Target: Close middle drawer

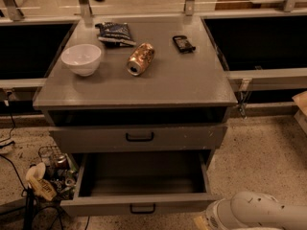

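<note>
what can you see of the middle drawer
The middle drawer is wide, grey and metal-looking, pulled well out, its bare box showing. The low plain front panel carries a small black bar handle at its centre. It sits below a closed, taller-fronted drawer. A white arm lies near its right front corner; contact cannot be told, and the pincer's tan tip shows at the bottom edge.

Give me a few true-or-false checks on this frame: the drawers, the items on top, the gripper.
1. The middle drawer is pulled out and bare inside. True.
2. The can stands upright. False: it lies on its side.
3. The white bowl sits on the cabinet top, left of the can. True.
4. The gripper grips the drawer's handle. False: nothing touches the handle; the gripper is in view with the white arm, lower right.
</note>
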`<state>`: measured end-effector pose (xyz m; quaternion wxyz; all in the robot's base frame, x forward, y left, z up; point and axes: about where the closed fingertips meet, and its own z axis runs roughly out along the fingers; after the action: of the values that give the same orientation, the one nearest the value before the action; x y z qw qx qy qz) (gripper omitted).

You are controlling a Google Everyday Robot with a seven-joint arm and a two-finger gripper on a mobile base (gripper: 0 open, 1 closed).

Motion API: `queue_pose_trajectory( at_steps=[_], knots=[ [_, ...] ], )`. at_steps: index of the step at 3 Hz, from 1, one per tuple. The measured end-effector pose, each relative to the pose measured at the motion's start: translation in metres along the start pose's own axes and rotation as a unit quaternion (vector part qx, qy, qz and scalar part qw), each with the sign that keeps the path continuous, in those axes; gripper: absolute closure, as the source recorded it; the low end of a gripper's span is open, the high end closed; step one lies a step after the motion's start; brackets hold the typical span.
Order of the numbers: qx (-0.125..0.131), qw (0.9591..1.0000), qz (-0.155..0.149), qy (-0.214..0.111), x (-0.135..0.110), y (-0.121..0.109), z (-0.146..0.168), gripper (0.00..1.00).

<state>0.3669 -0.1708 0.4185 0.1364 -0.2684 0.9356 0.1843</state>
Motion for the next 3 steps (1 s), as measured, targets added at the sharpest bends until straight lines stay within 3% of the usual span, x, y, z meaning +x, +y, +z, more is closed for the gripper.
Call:
queue_pose_trajectory(
  at_steps=[1, 3],
  knots=[
    [0.017, 0.9988, 0.020, -0.040, -0.012, -0.006, -0.002, 1.00],
    [0.039, 0.9942, 0.051, -0.087, -0.022, -0.016, -0.006, 1.00]
  ],
)
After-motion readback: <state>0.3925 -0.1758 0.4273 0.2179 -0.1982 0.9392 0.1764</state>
